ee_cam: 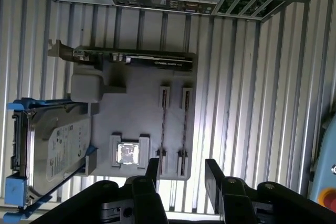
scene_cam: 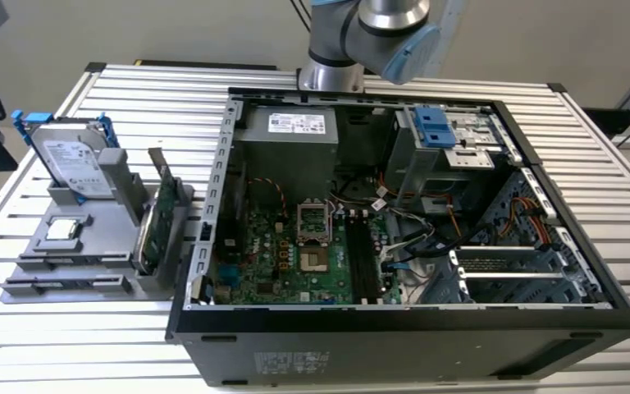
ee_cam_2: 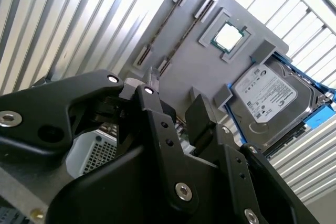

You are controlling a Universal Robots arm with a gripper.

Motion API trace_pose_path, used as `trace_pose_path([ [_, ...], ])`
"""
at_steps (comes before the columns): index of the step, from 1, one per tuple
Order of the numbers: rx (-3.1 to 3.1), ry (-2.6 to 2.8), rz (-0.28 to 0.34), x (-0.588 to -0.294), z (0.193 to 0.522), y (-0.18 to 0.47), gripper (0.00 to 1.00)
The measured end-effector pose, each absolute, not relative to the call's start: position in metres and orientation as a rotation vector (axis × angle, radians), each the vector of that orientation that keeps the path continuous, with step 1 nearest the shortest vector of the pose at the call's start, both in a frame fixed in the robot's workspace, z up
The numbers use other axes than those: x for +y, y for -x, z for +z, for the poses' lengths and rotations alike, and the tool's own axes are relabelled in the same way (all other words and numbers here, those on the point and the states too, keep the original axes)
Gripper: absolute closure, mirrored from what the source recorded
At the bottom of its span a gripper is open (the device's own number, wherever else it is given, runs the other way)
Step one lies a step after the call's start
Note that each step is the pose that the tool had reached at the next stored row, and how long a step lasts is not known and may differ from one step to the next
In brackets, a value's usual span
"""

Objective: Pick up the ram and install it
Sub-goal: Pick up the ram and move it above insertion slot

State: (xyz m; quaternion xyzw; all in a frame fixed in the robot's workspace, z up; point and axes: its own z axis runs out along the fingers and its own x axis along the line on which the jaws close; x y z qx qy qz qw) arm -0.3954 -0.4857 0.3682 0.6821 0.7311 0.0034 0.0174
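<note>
The ram shows edge-on as two thin strips point(ee_cam: 164, 121) point(ee_cam: 185, 121) standing side by side in the slotted holders of a grey fixture point(ee_cam: 142, 114). In the second wrist view the same strips point(ee_cam_2: 163, 24) run along the fixture's edge. My gripper point(ee_cam: 182, 174) hangs open well above the fixture, its two black fingers point(ee_cam: 153, 169) spread apart with nothing between them. The ram strips lie in line with the gap. The second wrist view also has the gripper point(ee_cam_2: 176, 95) open over the fixture.
On the fixture point(scene_cam: 85, 246) also sit a hard drive in a blue frame point(scene_cam: 75, 160), a processor chip point(scene_cam: 63, 229) and an upright expansion card point(scene_cam: 157, 217). The open computer case point(scene_cam: 403, 316) lies at the exterior view's right, motherboard point(scene_cam: 282, 254) exposed. The arm point(scene_cam: 370, 33) rises behind it.
</note>
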Motion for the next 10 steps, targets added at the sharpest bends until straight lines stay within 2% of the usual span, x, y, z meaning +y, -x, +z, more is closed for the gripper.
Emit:
trace_pose_path([
  [10,2.271,-2.119,0.009,-0.4858,0.3612,0.3953,0.0],
])
